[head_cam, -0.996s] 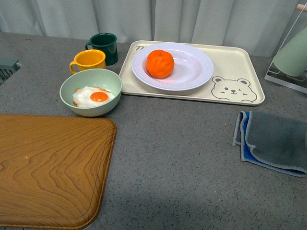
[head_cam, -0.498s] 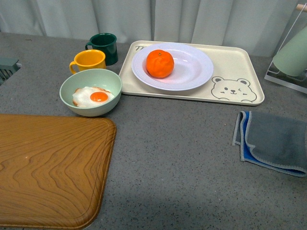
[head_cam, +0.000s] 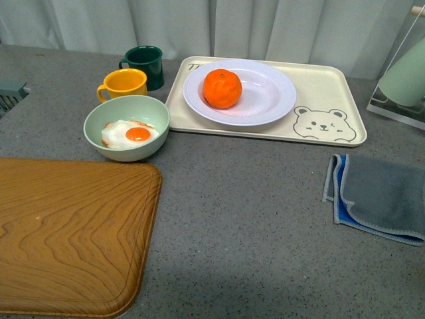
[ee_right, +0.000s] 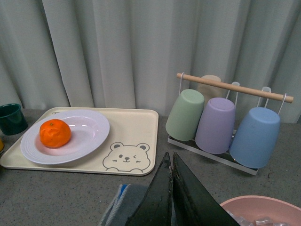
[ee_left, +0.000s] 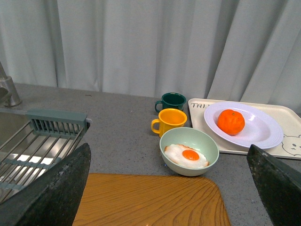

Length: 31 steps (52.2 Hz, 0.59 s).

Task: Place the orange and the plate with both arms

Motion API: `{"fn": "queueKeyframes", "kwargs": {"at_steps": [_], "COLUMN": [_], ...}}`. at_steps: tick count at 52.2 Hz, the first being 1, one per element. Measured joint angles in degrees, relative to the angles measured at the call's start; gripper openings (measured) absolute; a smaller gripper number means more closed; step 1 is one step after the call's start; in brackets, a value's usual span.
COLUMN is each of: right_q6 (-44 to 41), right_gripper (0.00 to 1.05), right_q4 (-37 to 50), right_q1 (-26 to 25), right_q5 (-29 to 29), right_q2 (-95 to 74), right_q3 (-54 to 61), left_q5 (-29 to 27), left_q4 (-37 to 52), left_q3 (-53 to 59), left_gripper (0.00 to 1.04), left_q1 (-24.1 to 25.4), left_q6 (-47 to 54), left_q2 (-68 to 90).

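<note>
The orange [head_cam: 222, 88] is sitting inside the white plate [head_cam: 265, 106], a little toward its left side, and the plate is resting on the cream bear-print tray [head_cam: 332, 83] at the far side of the grey counter [head_cam: 239, 219]. Just left of the tray, the pale green bowl with the fried egg [head_cam: 126, 127] is standing, with the yellow mug [head_cam: 123, 83] and the dark green mug [head_cam: 145, 65] behind it.

The orange is looking firm and rather light, but it is round and free in a glossy dish, so I am expecting it to roll if the plate is tilted. A hold across its widest part seems best. The plate is looking stiff, smooth and probably breakable; its wide ridged rim is the natural place to pinch, on the right edge that is clear of the fruit.

Neither arm is appearing in the front view. In the left wrist view, the left gripper [ee_left: 169, 188] is standing wide open, its two dark fingers [ee_left: 51, 188] far apart at the picture's edges, holding nothing and well apart from the bowl. In the right wrist view, the right gripper [ee_right: 172, 197] is showing its fingers pressed together with nothing between them, above the grey-blue cloth [ee_right: 127, 207], near the rack of upside-down cups [ee_right: 216, 122].
</note>
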<state>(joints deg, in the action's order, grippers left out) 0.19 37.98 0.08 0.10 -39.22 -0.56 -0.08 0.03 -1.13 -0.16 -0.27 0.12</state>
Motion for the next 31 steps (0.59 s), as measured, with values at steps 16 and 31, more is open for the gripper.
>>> {"fn": "queueKeyframes", "kwargs": {"at_steps": [16,31], "right_q6": [0.00,0.00], "right_gripper": [0.01,0.01], "right_q4": [-9.44,-17.70], "right_q1": [0.00,0.00], "right_q5": [0.00,0.00], "right_q2": [10.43,19.02], "right_q3": [0.24,0.26], "left_q5": [0.00,0.00], "left_q4": [0.00,0.00], "left_q3": [0.00,0.00], "left_gripper": [0.98,0.98], "left_q1": [0.02,0.00], "left_q6": [0.00,0.00], "left_q2": [0.00,0.00]}}
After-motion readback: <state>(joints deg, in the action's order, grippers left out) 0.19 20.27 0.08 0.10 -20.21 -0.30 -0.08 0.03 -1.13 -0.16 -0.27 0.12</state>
